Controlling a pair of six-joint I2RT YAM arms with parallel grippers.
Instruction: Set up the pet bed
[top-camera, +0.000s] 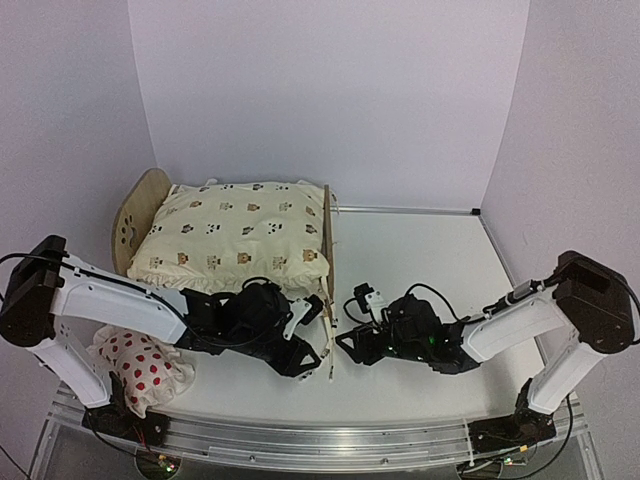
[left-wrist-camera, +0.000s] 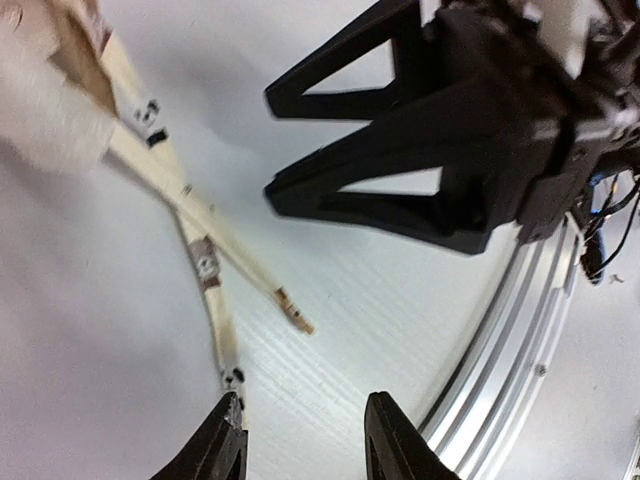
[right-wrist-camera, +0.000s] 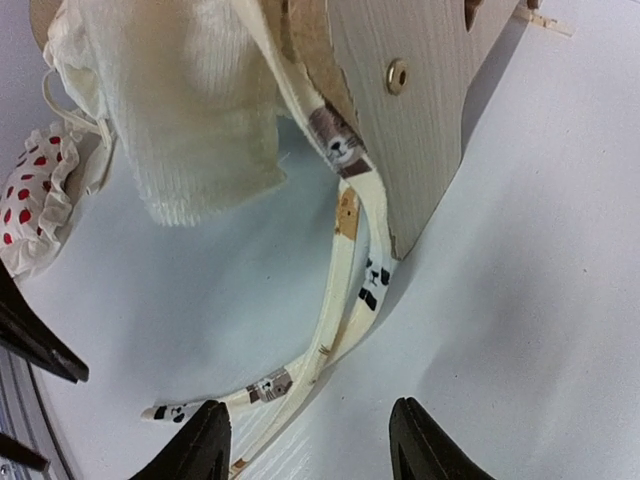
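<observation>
The pet bed (top-camera: 138, 212) stands at the back left, its rounded headboard to the left and its flat footboard (top-camera: 327, 240) to the right. A cream animal-print cushion (top-camera: 235, 235) lies on it. Two printed ties (right-wrist-camera: 345, 270) hang from the cushion past the footboard's near corner (right-wrist-camera: 420, 110) onto the table. My left gripper (top-camera: 318, 345) and right gripper (top-camera: 347, 338) face each other beside that corner. The left gripper (left-wrist-camera: 305, 430) is open and empty, one tie's end (left-wrist-camera: 232, 375) just off its left finger. The right gripper (right-wrist-camera: 310, 440) is open, with the ties (left-wrist-camera: 200, 215) running past its left finger.
A white pillow with red spots (top-camera: 140, 370) lies at the front left, beside the left arm. An aluminium rail (top-camera: 320, 440) runs along the table's near edge. White walls close in the back and both sides.
</observation>
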